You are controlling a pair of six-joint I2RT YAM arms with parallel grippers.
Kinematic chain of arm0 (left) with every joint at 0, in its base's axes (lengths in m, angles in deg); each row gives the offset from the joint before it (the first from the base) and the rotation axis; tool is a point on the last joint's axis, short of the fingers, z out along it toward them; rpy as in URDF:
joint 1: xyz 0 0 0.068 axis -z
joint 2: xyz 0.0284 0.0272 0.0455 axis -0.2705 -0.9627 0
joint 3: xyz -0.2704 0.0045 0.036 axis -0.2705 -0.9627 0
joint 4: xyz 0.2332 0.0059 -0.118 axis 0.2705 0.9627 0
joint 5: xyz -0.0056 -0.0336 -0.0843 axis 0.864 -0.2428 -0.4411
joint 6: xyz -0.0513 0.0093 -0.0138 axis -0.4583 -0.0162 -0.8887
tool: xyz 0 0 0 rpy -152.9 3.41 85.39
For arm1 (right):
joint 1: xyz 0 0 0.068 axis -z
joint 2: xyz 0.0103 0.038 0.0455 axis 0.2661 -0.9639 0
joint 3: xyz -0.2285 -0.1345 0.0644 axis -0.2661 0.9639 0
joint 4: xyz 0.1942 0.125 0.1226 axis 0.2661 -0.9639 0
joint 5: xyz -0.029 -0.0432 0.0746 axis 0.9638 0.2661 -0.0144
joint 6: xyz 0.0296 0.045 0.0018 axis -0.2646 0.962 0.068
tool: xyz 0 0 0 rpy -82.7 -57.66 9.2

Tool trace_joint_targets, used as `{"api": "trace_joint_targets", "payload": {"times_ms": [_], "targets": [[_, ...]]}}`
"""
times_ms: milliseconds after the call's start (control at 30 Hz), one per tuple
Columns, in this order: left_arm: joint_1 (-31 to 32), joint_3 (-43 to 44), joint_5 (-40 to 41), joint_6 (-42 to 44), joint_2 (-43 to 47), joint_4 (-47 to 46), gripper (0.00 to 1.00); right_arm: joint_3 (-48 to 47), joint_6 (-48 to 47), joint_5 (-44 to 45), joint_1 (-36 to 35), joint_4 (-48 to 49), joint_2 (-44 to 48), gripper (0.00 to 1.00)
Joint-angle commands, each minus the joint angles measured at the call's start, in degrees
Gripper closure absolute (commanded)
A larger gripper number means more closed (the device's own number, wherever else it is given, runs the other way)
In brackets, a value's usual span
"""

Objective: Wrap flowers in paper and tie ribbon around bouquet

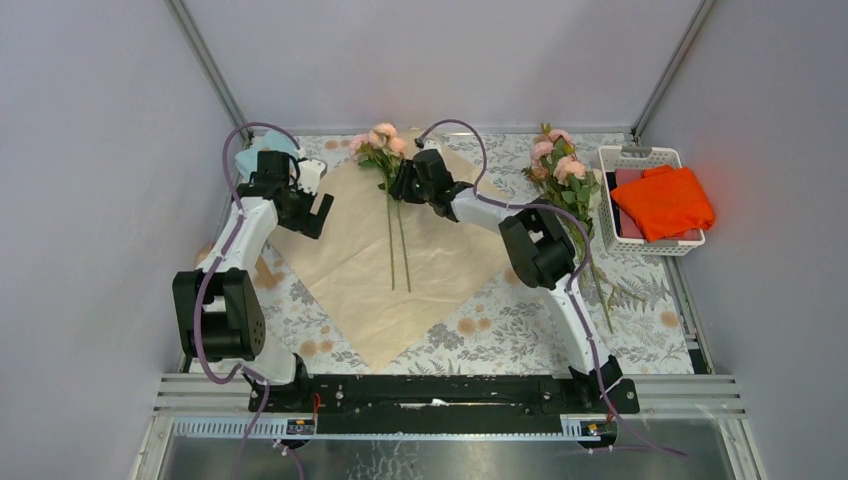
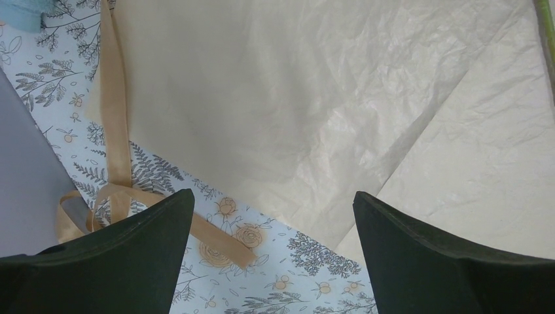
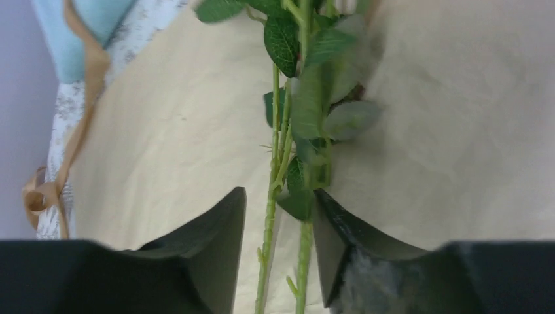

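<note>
Two pink-rose flowers point(image 1: 380, 140) lie on the peach paper point(image 1: 420, 280), blooms at its far corner, stems point(image 1: 397, 240) running toward me. My right gripper point(image 1: 405, 185) sits low over the leafy upper stems. In the right wrist view its jaws point(image 3: 280, 191) stand apart around the two green stems point(image 3: 269, 222); the right finger touches a leaf, the left is clear. My left gripper point(image 1: 318, 215) hovers open over the paper's left edge point(image 2: 275, 118), nothing between its fingers point(image 2: 273, 192). The tan ribbon point(image 2: 116, 118) lies looped on the tablecloth beside that edge, also visible in the right wrist view point(image 3: 78, 131).
A second bunch of pink roses point(image 1: 560, 170) lies at the right, its stems under the right arm. A white basket point(image 1: 640, 155) at the far right holds a bright orange cloth point(image 1: 665, 200). A light blue cloth point(image 1: 255, 155) sits at the far left corner.
</note>
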Motion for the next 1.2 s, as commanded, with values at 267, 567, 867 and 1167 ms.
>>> {"api": "trace_joint_targets", "payload": {"times_ms": [267,567,867,1167], "targets": [[0.15,-1.64,-0.78,0.14,0.93,-0.21,0.01,3.11,-32.80,8.51,12.24,-38.71,25.93,0.31],[0.09,-0.43,-3.22,0.18,1.20,1.47,0.01,19.03,-30.92,29.34,25.99,-51.60,35.17,0.59],[0.15,-0.68,-5.24,0.51,0.94,2.01,0.01,26.75,-28.38,32.01,30.63,-55.58,34.18,0.63],[0.16,-0.60,-6.21,0.38,0.63,2.01,0.01,32.57,-28.27,28.01,36.78,-49.79,32.71,0.61]]}}
